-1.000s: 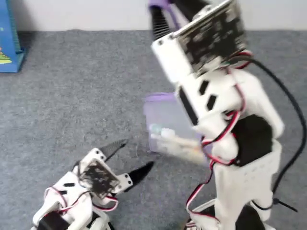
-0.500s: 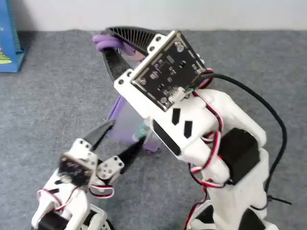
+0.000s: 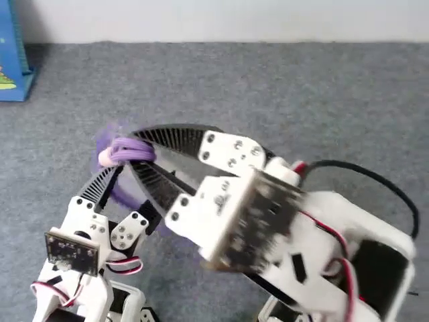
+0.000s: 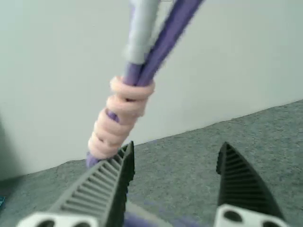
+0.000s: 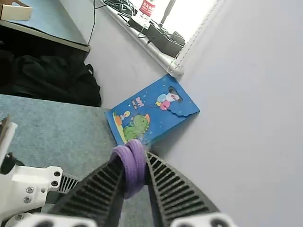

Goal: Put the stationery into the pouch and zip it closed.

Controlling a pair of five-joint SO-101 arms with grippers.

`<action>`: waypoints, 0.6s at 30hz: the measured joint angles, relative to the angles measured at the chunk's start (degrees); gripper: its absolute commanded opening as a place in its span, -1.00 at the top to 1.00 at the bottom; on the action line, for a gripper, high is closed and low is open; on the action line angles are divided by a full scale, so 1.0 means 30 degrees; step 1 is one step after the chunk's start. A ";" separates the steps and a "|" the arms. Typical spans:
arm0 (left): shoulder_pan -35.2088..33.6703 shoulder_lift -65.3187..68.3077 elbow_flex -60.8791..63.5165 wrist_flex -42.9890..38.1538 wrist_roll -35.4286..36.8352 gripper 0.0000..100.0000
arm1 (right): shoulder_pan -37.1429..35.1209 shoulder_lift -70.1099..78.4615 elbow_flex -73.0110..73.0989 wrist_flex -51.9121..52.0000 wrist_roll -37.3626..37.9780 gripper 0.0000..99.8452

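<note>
My right gripper (image 3: 133, 151) is shut on the purple strap (image 3: 124, 151) of the pouch and holds it up above the grey mat. In the right wrist view the strap's loop (image 5: 134, 168) is pinched between the ribbed black fingers (image 5: 94, 189). The pouch body shows as a purple blur (image 3: 120, 194) below the strap. My left gripper (image 3: 134, 189) stands open just beneath it at the front left. In the left wrist view a purple strap with a pale pink coil (image 4: 123, 118) hangs just beyond the left gripper (image 4: 176, 149), close to one fingertip.
A blue box (image 3: 13, 60) with a dinosaur picture (image 5: 151, 111) leans on the white wall at the far left. The grey mat (image 3: 301, 87) stretches to the wall. The right arm's white body (image 3: 315, 255) takes up the near right.
The right arm has swung the pouch by its strap over to the middle left. The left gripper has tilted up under it, still open.
</note>
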 measured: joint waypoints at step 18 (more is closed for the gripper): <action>0.4777 0.0000 -0.2696 0.4835 0.0000 0.46 | 0.3106 0.0264 -0.0029 -0.1934 0.0117 0.98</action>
